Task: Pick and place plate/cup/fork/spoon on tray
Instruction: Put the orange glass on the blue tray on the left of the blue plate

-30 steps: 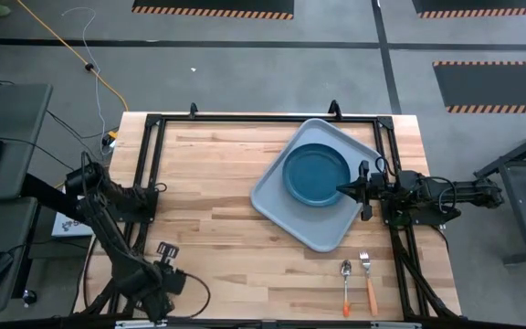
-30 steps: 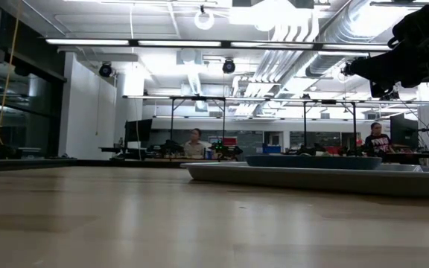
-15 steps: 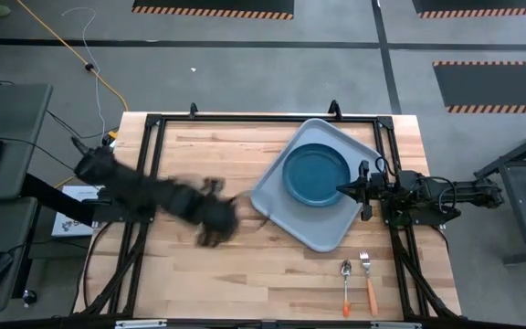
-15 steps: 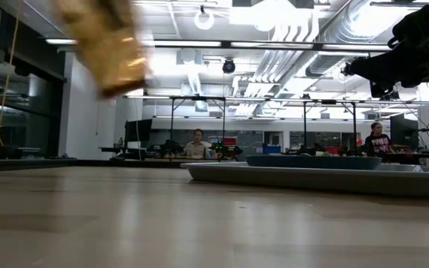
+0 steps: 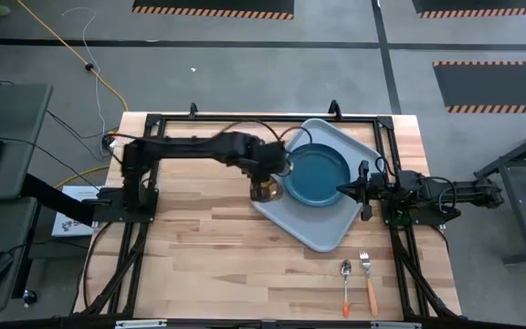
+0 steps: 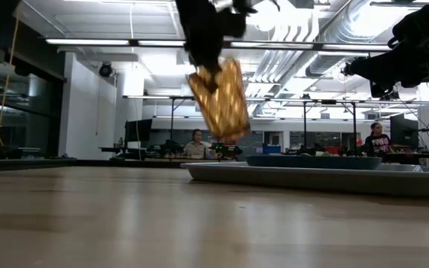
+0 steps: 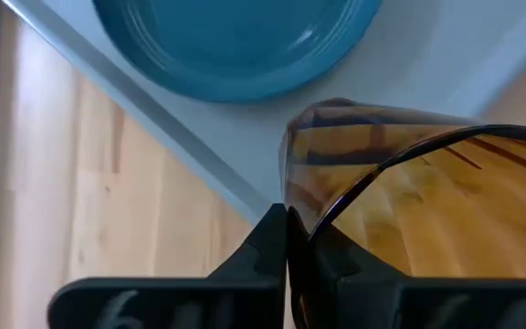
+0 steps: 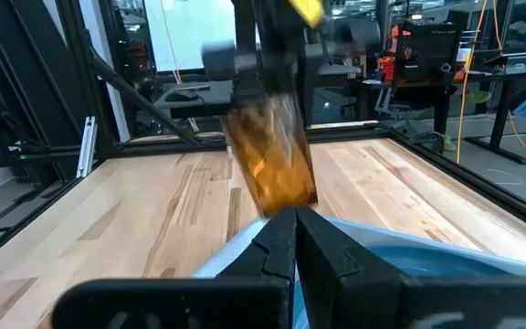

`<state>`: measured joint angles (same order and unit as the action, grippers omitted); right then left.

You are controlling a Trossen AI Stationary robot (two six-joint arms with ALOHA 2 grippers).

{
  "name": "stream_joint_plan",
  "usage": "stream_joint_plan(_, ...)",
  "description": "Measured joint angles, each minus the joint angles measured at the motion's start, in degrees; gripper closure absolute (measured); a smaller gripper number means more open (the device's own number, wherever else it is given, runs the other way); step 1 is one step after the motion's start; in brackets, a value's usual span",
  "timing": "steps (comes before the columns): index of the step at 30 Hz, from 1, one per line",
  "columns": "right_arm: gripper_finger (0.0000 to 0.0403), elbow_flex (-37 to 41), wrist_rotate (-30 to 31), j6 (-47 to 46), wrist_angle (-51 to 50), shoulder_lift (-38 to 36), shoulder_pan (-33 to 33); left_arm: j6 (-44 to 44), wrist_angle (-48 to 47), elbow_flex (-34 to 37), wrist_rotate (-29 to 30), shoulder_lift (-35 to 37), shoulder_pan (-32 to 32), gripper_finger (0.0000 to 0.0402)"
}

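Observation:
My left gripper (image 5: 267, 183) is shut on the amber ribbed cup (image 5: 265, 192), which is in the air over the left corner of the grey-blue tray (image 5: 313, 233). The cup also shows in the low view (image 6: 220, 100) and in the right wrist view (image 8: 272, 164). The teal plate (image 5: 315, 174) lies flat in the tray. My right gripper (image 5: 341, 191) is shut and empty, above the tray's right side. The fork (image 5: 369, 276) and the spoon (image 5: 346, 279) lie on the table near its front edge, right of centre. My left gripper pinches the cup's wall at its rim (image 7: 290, 187); one finger (image 7: 263, 251) is outside and the other shows through the amber wall. The fingers come from above. The cup hangs below them, tilted and lifted clear of table and tray.
A black metal frame (image 5: 153, 123) runs around the tabletop. Bare wood lies left of and in front of the tray (image 5: 199, 238). In the low view, people sit at desks far behind the table (image 6: 194, 141).
My left arm has swung fast from the table's near left corner toward the far right. It now stands over the tray's left corner. It carries the cup through the air, clear of the table. My right arm has kept still.

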<state>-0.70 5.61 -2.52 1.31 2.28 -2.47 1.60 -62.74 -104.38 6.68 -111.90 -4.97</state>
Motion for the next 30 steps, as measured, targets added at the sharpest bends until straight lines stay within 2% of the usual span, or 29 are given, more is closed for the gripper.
stream_joint_plan(6, 0.0402, 0.0, 0.0, 0.0, 0.0, 0.0, 0.0, -0.8, 1.0, 0.0, -0.1, -5.2, 0.1, 0.0401)
stream_joint_plan(19, 0.0402, 0.0, 0.0, 0.0, 0.0, 0.1, 0.0, -1.5, 4.2, 0.0, 0.9, -7.8, 0.5, 0.0401)
stream_joint_plan(30, 0.0402, 0.0, 0.0, 0.0, 0.0, 0.3, 0.0, -0.5, 4.0, 0.0, 1.1, -7.8, 0.5, 0.0358)
